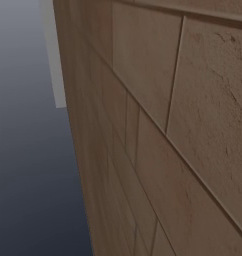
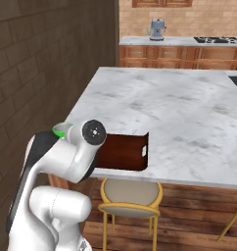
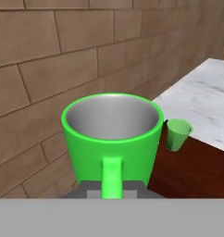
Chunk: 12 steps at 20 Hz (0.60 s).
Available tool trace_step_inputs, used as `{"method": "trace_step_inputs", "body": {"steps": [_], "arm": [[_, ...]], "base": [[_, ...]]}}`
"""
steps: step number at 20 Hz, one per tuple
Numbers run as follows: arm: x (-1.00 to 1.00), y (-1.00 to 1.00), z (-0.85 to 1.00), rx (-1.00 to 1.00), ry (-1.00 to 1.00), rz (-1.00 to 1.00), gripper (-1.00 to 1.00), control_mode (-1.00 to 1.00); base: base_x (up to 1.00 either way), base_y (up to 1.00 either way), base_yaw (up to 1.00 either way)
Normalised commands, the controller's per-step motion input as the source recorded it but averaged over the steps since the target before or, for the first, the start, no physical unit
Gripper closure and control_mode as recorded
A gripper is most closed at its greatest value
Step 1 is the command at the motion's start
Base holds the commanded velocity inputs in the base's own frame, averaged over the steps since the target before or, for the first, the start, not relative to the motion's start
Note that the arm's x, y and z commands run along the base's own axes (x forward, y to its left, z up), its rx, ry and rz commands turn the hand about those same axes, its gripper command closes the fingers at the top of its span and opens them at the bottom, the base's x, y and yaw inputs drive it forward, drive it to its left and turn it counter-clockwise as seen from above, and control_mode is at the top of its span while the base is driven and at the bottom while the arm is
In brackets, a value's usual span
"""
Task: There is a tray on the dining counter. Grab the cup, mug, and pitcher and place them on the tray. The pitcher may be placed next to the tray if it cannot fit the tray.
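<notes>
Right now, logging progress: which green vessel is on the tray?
The cup, small and handleless, stands on the tray. The mug, with its handle, is in the gripper.

The mug (image 3: 111, 139) is bright green outside with a pale grey inside, and the little cup (image 3: 178, 134) is a paler, duller green. The tray (image 2: 123, 152) is dark reddish brown with a white slot at its end. The bench (image 2: 179, 117) has a white-grey marbled top. The brick wall (image 1: 183, 125) is dull tan-brown with darker joints. The stool (image 2: 131, 196) has a yellow frame and a beige seat. The far cabinets (image 2: 179, 55) are warm orange-brown wood.
</notes>
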Motion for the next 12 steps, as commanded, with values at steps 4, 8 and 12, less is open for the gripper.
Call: {"method": "trace_step_inputs", "body": {"steps": [4, 8, 12], "arm": [[0.33, 0.00, -0.23, 0.00, 0.00, 0.08, 1.00, -1.00], [0.32, 0.00, -0.31, 0.00, 0.00, 0.08, 1.00, -1.00], [0.34, 0.00, -0.29, 0.00, 0.00, 0.05, 1.00, -1.00]], "base": [[0.00, 0.00, 0.00], [0.00, 0.00, 0.00], [0.00, 0.00, 0.00]]}}
